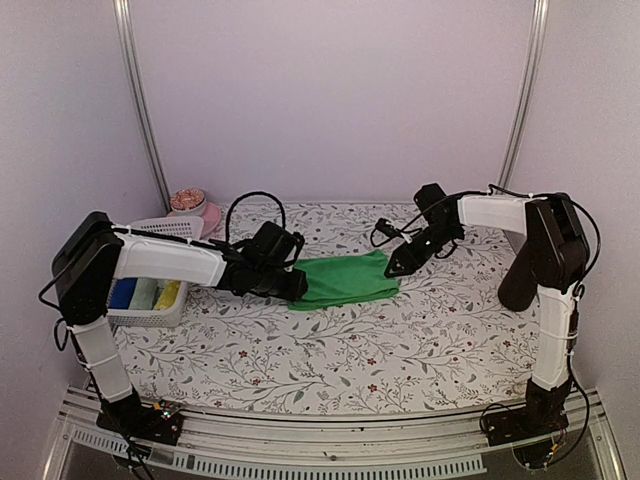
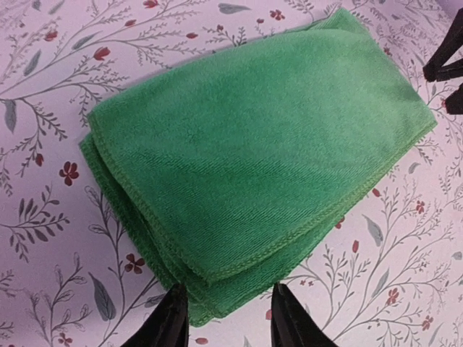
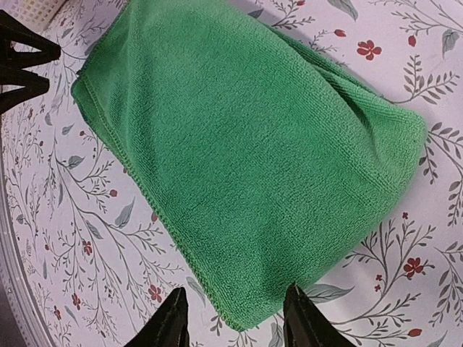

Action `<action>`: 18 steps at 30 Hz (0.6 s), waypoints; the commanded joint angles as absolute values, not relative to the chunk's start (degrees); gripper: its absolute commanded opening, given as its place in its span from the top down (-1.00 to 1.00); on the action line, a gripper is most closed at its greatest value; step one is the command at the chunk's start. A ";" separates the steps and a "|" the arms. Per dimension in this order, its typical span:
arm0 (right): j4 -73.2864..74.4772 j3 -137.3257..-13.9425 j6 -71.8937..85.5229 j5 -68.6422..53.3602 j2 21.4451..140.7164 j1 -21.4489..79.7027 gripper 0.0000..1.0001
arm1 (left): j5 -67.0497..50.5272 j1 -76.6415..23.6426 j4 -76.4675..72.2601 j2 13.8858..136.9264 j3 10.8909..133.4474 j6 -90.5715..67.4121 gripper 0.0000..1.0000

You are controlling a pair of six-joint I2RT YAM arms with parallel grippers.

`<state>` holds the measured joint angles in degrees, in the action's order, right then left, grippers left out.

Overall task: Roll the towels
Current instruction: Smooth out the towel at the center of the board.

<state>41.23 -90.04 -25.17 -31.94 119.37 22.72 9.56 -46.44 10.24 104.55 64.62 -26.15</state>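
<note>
Left hand [image 2: 228, 303]: fingers parted, one on each side of the towel's nearest hem; no pinch on the cloth to be seen.
Right hand [image 3: 235, 293]: likewise parted, astride the hem of the opposite end; nothing gripped.
Green towel [image 2: 253, 144]: folded in several layers and lying flat, spreading away ahead of each hand. The two hands face one another across it.
Tabletop [image 2: 43, 217]: floral print, directly beneath both hands and the cloth.
Yellow-lime towel [image 1: 167, 292]: well behind the left hand, in the white basket [image 1: 165, 228] beside something blue; whether it is rolled cannot be told.
Pink bowl [image 1: 208, 215]: beyond the basket, apart from the work.
Step in hand: judged to be the start of the green towel's roll, with the hands set at its ends and no turn of cloth made yet.
Next move calls for: both hands closing together on all layers of the hem, then turning it over evenly. A single layer caught alone would likely unfold the stack.
</note>
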 commanded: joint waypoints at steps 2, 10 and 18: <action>39.94 -89.41 -26.02 -31.77 119.61 22.81 0.10 | 7.34 -45.56 4.75 105.84 65.25 -31.71 0.27; 39.55 -89.12 -26.06 -31.75 119.49 22.88 0.10 | 9.18 -44.97 4.42 106.27 63.98 -34.66 0.33; 39.24 -89.04 -26.10 -31.37 119.46 22.94 0.10 | 8.64 -44.70 3.38 106.76 62.28 -36.70 0.33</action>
<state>40.25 -89.47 -25.54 -31.77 119.37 22.72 8.58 -45.45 5.10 105.67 63.22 -35.05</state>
